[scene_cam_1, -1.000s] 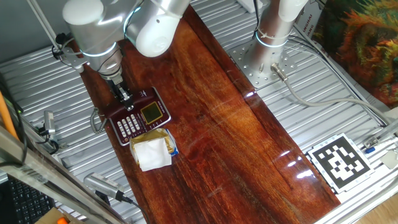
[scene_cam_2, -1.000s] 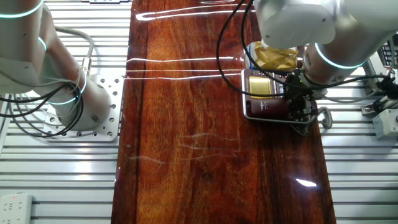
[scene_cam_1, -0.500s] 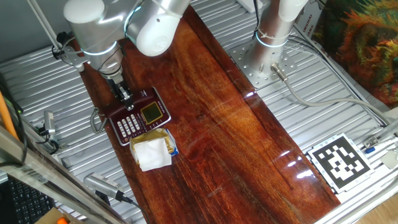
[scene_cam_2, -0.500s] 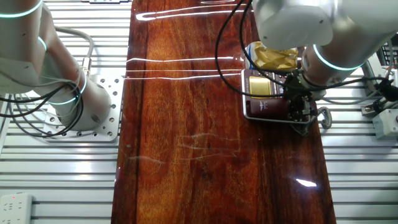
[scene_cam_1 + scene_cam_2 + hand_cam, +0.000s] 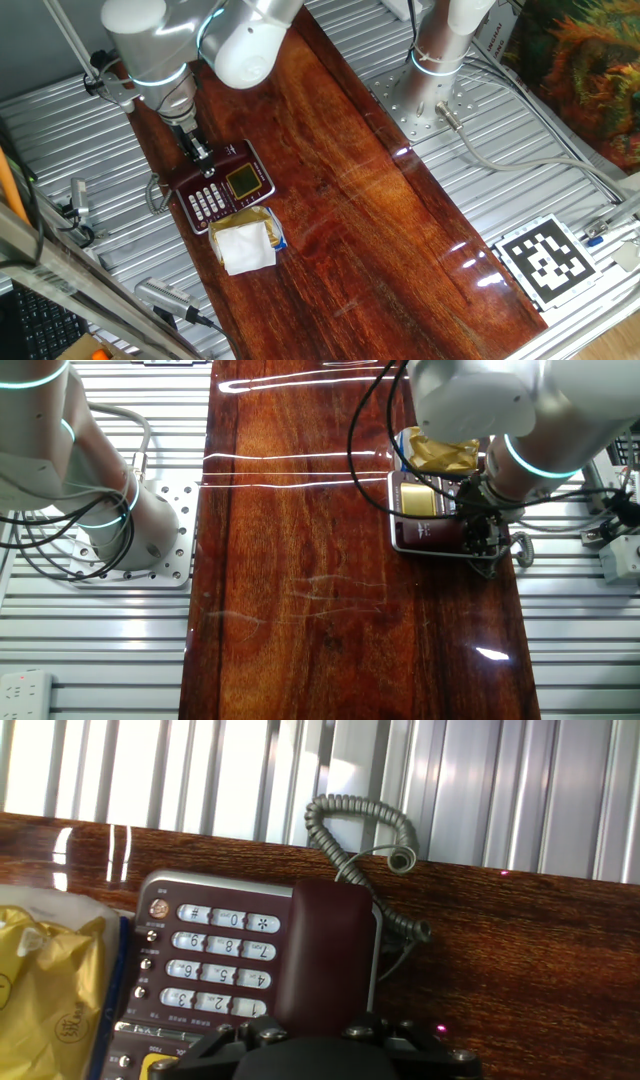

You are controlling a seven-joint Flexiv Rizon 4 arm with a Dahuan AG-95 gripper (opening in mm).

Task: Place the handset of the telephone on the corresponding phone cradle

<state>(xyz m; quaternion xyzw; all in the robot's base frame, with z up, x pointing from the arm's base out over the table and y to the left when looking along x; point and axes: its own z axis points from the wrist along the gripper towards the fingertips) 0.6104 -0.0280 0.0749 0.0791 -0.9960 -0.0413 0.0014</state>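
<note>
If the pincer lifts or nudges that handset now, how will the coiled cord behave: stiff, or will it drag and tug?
The coiled cord looks floppy and springy: it loops loosely off the table edge, so it would likely stretch, then tug back. The handset looks rigid and smooth, so it may slip sideways. The phone seems light and might shift under that pull.

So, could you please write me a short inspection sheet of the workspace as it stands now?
Surface: glossy red-brown wooden board on ribbed metal table.
Job's things: dark red handset lying lengthwise in the cradle side of the phone, beside the white keys.
Clutter: white-and-yellow paper packet against the phone's end.
Tool: tool low over the handset; it is partly open.
Cables: grey coiled cord looping off the board edge; loose cables on the table.
Surroundings: second arm's base, black-and-white marker tag.
</note>
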